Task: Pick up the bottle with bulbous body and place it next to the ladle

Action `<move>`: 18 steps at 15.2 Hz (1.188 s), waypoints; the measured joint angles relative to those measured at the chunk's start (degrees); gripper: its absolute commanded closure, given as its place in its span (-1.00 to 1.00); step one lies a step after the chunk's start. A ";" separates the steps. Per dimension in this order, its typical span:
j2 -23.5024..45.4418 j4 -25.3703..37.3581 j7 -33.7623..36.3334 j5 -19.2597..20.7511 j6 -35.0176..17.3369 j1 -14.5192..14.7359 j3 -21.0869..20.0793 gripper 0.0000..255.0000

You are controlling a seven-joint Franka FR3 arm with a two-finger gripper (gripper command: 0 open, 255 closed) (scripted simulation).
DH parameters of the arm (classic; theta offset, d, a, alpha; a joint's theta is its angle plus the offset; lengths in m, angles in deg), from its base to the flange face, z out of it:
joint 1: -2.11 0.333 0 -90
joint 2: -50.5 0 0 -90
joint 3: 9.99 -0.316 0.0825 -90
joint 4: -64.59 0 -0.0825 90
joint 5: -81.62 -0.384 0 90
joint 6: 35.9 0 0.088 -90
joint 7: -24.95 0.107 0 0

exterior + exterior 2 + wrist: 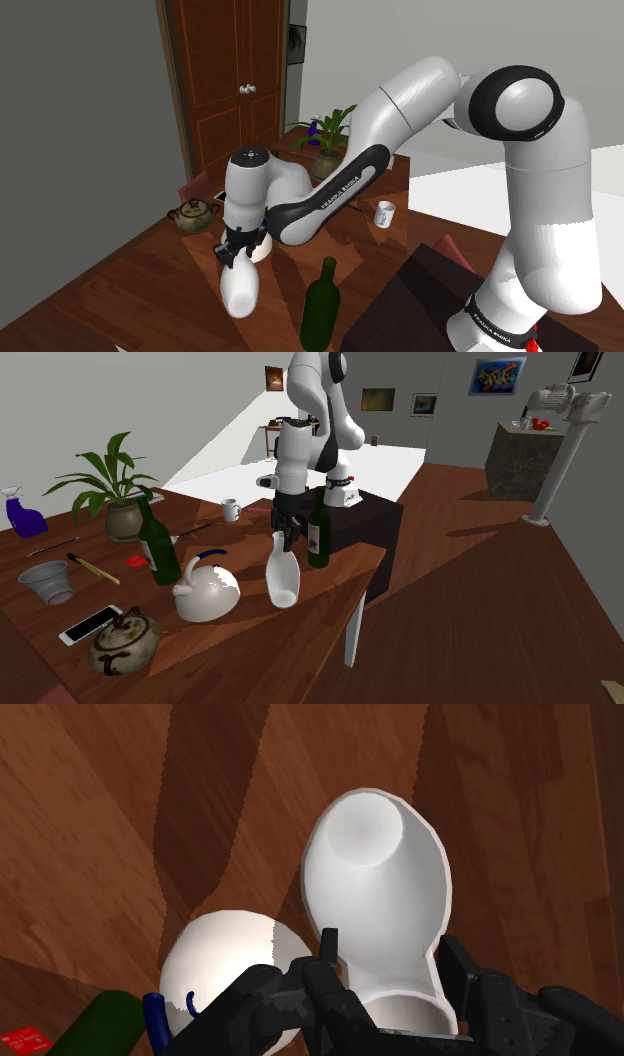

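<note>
Gripper (pixel 392 969) pinching the white bottle (pixel 375 874) by its neck
Its long axis stands upright, the round body straight below the jaws, just beside a green bottle (pixel 318 537)

A potted plant (pixel 115 502), white kettle (pixel 205 595), brown teapot (pixel 122 642) and mug (pixel 231 509) stand on the wooden table (pixel 320 602).

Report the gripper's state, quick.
Gripper: closed, fingers clasping the neck of the white bottle.
</note>
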 measured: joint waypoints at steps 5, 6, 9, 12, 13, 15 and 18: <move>-1.02 0.09 -0.72 -0.91 1.02 -0.42 -0.58 1.00; -1.52 0.14 -1.05 -1.35 1.52 -0.60 -0.86 1.00; -3.19 0.29 -2.21 -2.81 3.11 -1.27 -1.73 1.00; -4.49 0.86 -3.39 -4.13 4.76 -1.85 -2.42 1.00; -5.06 0.87 -3.67 -4.58 5.26 -2.00 -2.68 1.00; -5.82 1.20 -4.21 -5.31 6.25 -2.22 -3.06 1.00; -7.48 1.71 -5.34 -6.80 8.12 -2.73 -3.80 1.00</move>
